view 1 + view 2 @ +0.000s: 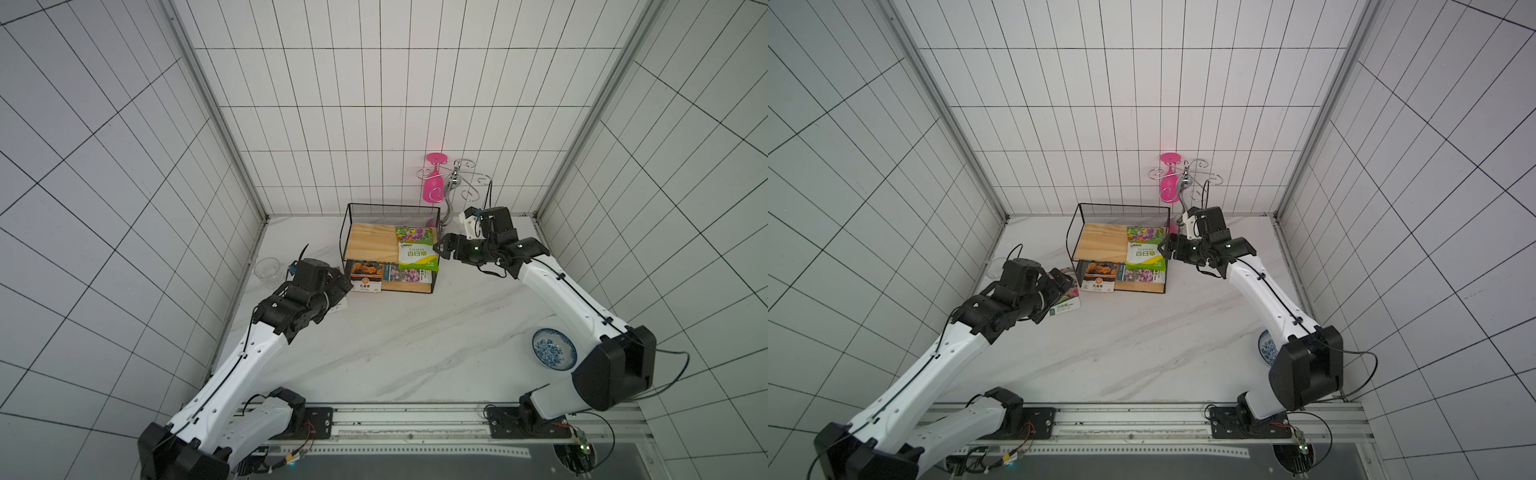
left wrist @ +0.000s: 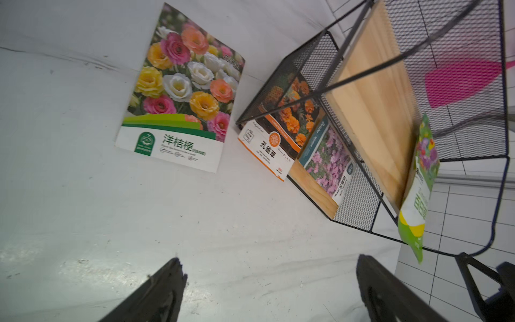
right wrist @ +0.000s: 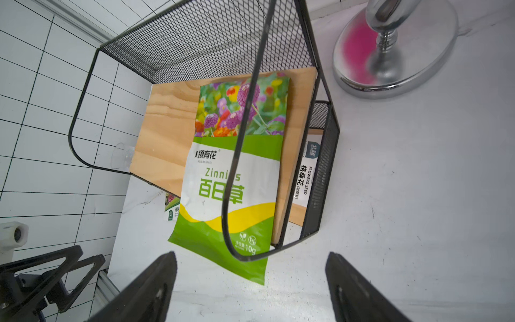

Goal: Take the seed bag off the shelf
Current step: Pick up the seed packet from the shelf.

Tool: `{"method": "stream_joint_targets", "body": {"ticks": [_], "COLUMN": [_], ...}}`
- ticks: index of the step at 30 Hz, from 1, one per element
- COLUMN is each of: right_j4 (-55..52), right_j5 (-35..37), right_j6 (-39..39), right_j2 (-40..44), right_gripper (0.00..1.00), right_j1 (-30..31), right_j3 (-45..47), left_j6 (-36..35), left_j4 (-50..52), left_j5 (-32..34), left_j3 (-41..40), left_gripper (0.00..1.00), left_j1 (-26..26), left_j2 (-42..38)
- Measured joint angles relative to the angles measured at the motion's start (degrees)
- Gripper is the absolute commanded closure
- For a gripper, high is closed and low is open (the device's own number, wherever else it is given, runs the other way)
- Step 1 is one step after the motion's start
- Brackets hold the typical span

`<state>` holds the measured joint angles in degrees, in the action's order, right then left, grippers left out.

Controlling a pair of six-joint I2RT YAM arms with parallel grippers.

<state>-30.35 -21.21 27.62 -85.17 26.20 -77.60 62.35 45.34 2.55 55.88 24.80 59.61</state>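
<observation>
Right now we see the left gripper (image 2: 270, 262) well above the marble table (image 2: 83, 195), its jaws spread wide with nothing between them. Ahead of it, clear of both fingertips, a mixed-bloom seed bag (image 2: 178, 92) lies flat on the table, just outside the shelf (image 1: 370, 243) and not touching it. Further ahead and off to that gripper's side, a marigold packet (image 2: 281, 131) and a pink-flower packet (image 2: 328, 159) sit side by side on the lower wooden board, the marigold one poking out past the front rim. We find the right gripper (image 3: 250, 267) at the opposite end of the shelf, level with the upper tier, its jaws also apart and holding nothing. Directly in front of it, beyond the black wire end loop, the zinnia seed bag (image 3: 211, 195) lies on the upper board, its green bottom edge hanging over the board's front. Whether the fingertips touch the wire we cannot tell. Beside this gripper, just past the shelf, stands the silver stand (image 3: 395, 53).
</observation>
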Motion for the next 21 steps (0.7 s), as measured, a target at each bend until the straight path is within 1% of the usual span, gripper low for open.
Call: {"method": "stream_joint_targets", "body": {"ticks": [4,10,14,21], "right_j4": [0.04,0.44,1.86,3.26], "right_j5": [-0.66,-1.46,-2.58,-2.71], "right_j6": [3.19,9.73,14.47,22.36], "right_j2": [2.38,7.30,9.92,11.02], "right_gripper": [0.12,0.12,0.10,0.10], "right_j1": [0.00,0.00,0.00,0.57], "right_j3": [4.35,10.49,13.49,15.61], "left_j6": [0.44,0.66,0.81,1.55], "left_j4": [-1.44,-2.12,-3.50,-5.33], "left_j5": [1.05,1.70,2.56,2.99], "left_j3": [2.97,7.61,9.86,10.01], "left_gripper": [0.02,0.02,0.02,0.02], "left_j1": [3.26,4.55,5.90,6.40], "left_j2": [4.76,11.23,13.16,13.77]}}
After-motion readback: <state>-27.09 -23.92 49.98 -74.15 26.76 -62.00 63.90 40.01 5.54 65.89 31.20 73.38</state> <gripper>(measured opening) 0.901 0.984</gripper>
